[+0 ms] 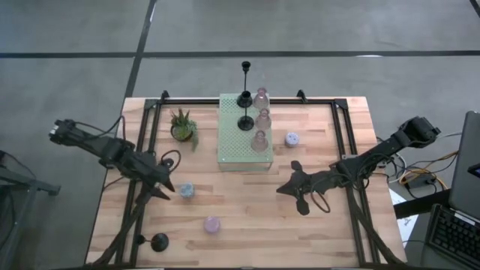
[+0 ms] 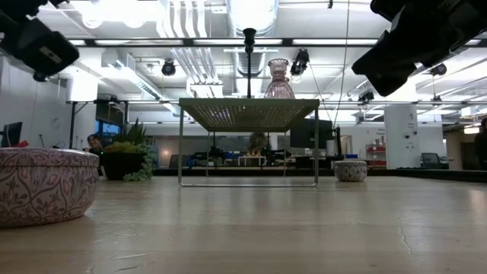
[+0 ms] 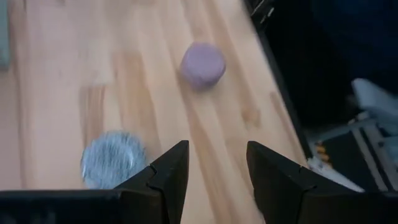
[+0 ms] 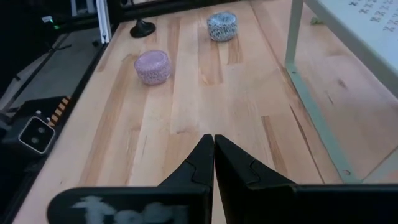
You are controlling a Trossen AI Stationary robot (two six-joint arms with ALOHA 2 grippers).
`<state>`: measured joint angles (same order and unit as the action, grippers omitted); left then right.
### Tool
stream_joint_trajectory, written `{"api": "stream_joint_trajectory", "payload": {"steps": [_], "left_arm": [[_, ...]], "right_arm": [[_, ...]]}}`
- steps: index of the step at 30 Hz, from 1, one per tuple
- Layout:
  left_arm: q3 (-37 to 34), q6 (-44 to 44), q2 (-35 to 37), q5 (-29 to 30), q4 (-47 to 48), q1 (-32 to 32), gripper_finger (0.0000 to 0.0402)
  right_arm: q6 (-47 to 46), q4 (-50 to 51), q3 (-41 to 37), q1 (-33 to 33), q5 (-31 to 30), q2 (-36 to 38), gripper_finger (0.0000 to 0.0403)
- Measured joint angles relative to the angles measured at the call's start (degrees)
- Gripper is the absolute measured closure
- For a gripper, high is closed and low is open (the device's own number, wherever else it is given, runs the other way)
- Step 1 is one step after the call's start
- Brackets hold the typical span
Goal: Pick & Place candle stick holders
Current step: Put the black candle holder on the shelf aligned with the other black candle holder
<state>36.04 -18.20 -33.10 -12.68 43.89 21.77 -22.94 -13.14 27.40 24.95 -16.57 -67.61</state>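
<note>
With the left gripper [image 1: 166, 187] held open over the table's left half, just beside the blue holder [image 1: 186, 190], a descent started off-centre could strike the holder with one finger and push it toward the lavender holder [image 1: 212, 223] near the front edge. The right gripper [image 1: 289, 187], fingers closed on nothing, waits over the right half. Three pink holders [image 1: 262, 118] and two black holders [image 1: 245, 100] crowd the perforated board [image 1: 232, 146] at the back edge, so a careless placement there could topple a thin stem
</note>
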Motion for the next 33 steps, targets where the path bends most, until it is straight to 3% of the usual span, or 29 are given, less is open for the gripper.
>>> {"api": "stream_joint_trajectory", "payload": {"steps": [7, 14, 21, 25, 29, 33], "left_arm": [[-5.43, 3.26, 3.54, -1.74, -11.14, 0.1, 0.0236], [-8.48, 1.14, 6.73, -11.1, -13.86, 0.62, 0.0236], [-9.06, 0.5, 9.47, -11.37, -12.95, 0.62, 0.0236], [-9.15, -0.61, 10.12, -14.32, -12.87, 0.64, 0.0236], [-10.01, 8.47, 10.4, -21.8, -14.09, 0.86, 0.0236], [-10.75, 12.81, 10.32, -22.94, -14.17, 0.86, 0.0236]], "right_arm": [[2.3, -6.62, 0.0, -0.48, 5.96, 0.0, 0.0394], [4.1, -8.55, 0.02, -0.84, 6.09, 0.0, 0.0394], [5.37, -8.53, 0.02, -2.2, 9.07, 0.0, 0.0394], [7.5, -8.55, -0.7, -4.15, 12.71, 0.05, 0.0394], [9.08, -8.64, -1.33, -6.6, 13.37, 0.24, 0.0394], [11.85, -8.49, -1.32, -8.5, 13.13, 0.24, 0.0394]]}}
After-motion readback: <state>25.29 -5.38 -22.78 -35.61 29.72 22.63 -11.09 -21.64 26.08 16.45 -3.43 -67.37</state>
